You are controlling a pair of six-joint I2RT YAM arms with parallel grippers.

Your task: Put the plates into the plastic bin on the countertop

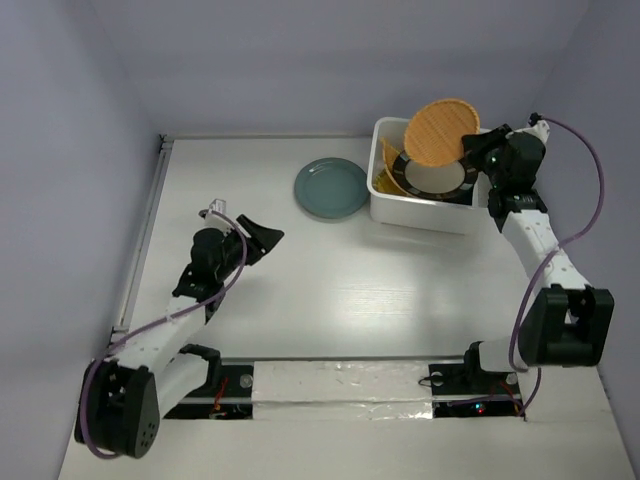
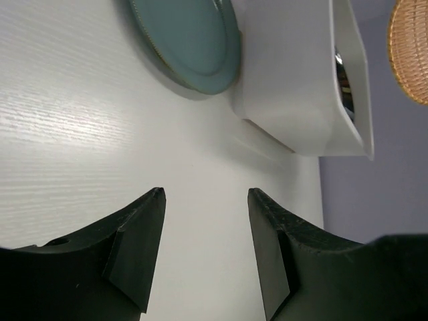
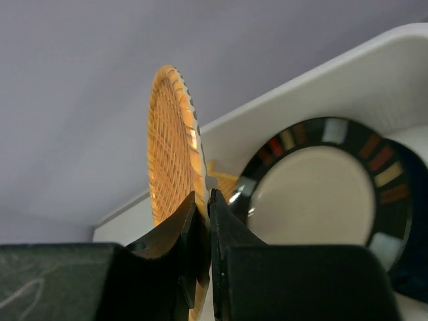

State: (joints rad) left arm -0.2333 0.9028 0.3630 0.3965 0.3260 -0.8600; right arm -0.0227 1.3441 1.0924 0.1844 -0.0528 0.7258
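Observation:
My right gripper [image 1: 470, 148] is shut on the rim of a round orange plate [image 1: 441, 131] and holds it on edge above the white plastic bin [image 1: 420, 212]; it also shows in the right wrist view [image 3: 170, 154]. A black-rimmed cream plate [image 1: 432, 176] leans inside the bin, with a yellow dish [image 1: 386, 172] partly hidden behind it. A grey-teal plate [image 1: 331, 188] lies flat on the countertop left of the bin, also in the left wrist view [image 2: 187, 37]. My left gripper [image 1: 262, 238] is open and empty over the countertop, short of the grey-teal plate.
Pale lavender walls bound the white countertop [image 1: 350, 290] at the back and sides. A metal rail [image 1: 145, 230] runs along the left edge. The bin's side [image 2: 294, 80] stands just right of the grey-teal plate.

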